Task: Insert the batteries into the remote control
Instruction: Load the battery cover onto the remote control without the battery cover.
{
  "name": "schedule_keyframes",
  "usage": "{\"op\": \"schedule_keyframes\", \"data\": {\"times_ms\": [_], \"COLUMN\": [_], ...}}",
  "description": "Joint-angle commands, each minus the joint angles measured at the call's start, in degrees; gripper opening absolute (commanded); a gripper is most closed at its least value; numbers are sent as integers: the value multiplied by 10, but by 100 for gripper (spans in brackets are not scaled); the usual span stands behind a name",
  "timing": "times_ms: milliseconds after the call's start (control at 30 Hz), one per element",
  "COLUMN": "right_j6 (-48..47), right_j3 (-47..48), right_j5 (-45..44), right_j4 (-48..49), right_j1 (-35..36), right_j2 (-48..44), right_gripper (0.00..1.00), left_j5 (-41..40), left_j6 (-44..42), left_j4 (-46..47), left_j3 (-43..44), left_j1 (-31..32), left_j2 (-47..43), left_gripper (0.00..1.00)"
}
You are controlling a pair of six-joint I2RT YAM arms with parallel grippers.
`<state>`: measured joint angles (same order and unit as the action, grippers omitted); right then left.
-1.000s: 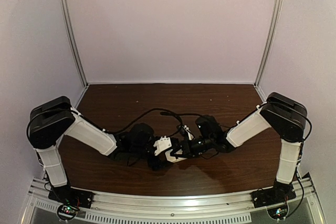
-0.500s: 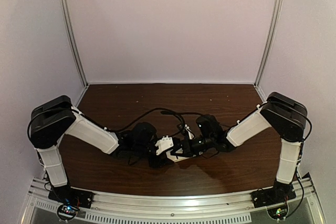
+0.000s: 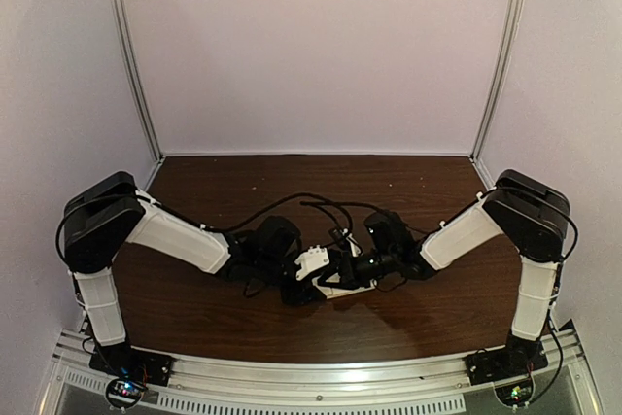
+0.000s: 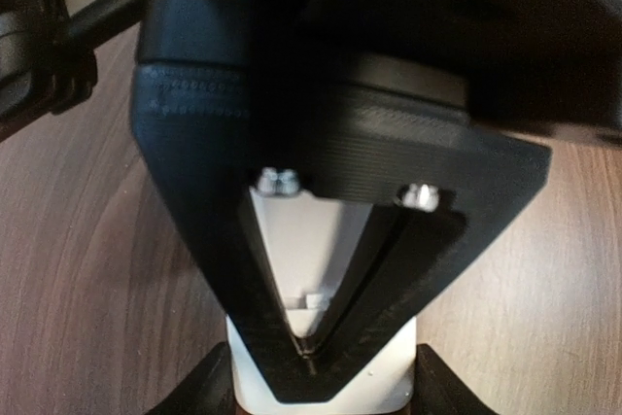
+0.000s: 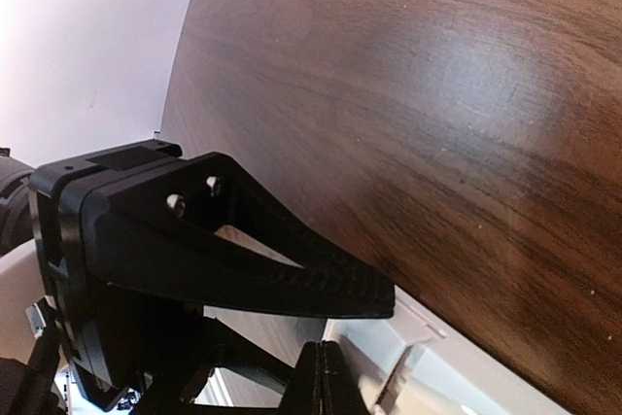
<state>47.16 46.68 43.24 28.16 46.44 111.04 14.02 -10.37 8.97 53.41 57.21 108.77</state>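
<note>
The white remote control [image 4: 306, 250] lies on the brown table, its plain side up. My left gripper [image 4: 321, 400] is closed on its two long sides, one black finger at each bottom corner of the left wrist view. My right gripper [image 4: 309, 357] is shut, and its joined tips rest on the remote near a small notch. In the right wrist view, the right gripper [image 5: 323, 381] shows shut tips beside the remote [image 5: 428, 376], under one left finger [image 5: 272, 274]. From above, both grippers [image 3: 303, 289] [image 3: 335, 274] meet at the remote [image 3: 352, 290]. The batteries are hidden.
Black cables [image 3: 292, 206] loop over the table behind the two wrists. Pale walls with metal corner rails [image 3: 131, 55] enclose the back and sides. An aluminium rail [image 3: 321, 376] runs along the near edge.
My left arm has shifted right toward the remote, and its jaws have narrowed onto the remote's sides. The right gripper stays shut in nearly the same place.
</note>
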Motion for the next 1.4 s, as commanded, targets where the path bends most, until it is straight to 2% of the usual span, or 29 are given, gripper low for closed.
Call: {"op": "schedule_keyframes", "data": {"times_ms": [0,133,433,633,867,1133,1367], "right_j6": [-33,-54,-73,-84,-90,-98,-102], "right_j3": [-18,-21,-20,-20,-25,-32,-35], "right_j5": [-39,-52,-60,-62,-65,-66,-64], "right_j4": [-75,-98,-119,-129,-137,-146,-149], "right_j1": [-12,-13,-13,-14,-14,-14,-14], "right_j2": [5,3,-2,8,-1,-12,-12], "right_gripper": [2,2,3,2,1,1,0], "left_j5": [14,12,-5,-10,-18,-5,-1], "left_j6": [1,1,-10,6,30,84,180], "left_j4": [-19,-25,-49,-31,16,87,137], "left_j3": [20,22,28,14,-28,-80,-103], "left_j1": [-1,-2,-3,-4,-9,-28,-34], "left_j2": [33,34,34,15,-41,-88,-92], "left_gripper": [58,61,60,80,85,84,75]}}
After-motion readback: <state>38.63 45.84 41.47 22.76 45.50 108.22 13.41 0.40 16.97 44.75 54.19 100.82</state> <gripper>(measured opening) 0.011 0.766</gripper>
